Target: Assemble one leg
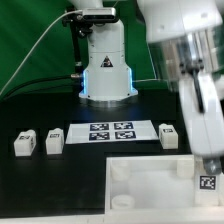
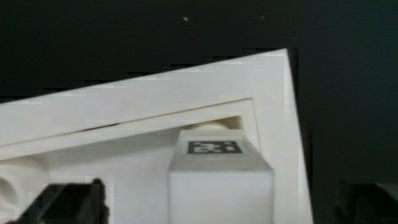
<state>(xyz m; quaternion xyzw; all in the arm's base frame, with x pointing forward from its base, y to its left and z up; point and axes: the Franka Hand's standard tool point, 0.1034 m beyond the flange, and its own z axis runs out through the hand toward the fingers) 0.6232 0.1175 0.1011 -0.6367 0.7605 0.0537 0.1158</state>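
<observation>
One leg (image 1: 207,182) stands upright in the corner socket of the large white tray (image 1: 140,190) at the exterior view's right, its tag facing the camera. My gripper (image 1: 207,166) is straight above it, around its top. In the wrist view the leg (image 2: 217,175) shows its tag and rises between my fingers, inside the tray corner (image 2: 267,85). The left finger (image 2: 75,205) stands apart from the leg with white showing between them; the other finger blends into the dark table. My gripper (image 2: 217,216) looks open.
Two loose legs (image 1: 24,142) (image 1: 54,142) lie at the exterior view's left and a third (image 1: 168,135) lies right of the marker board (image 1: 110,131). The robot base (image 1: 105,70) stands behind. The table is black.
</observation>
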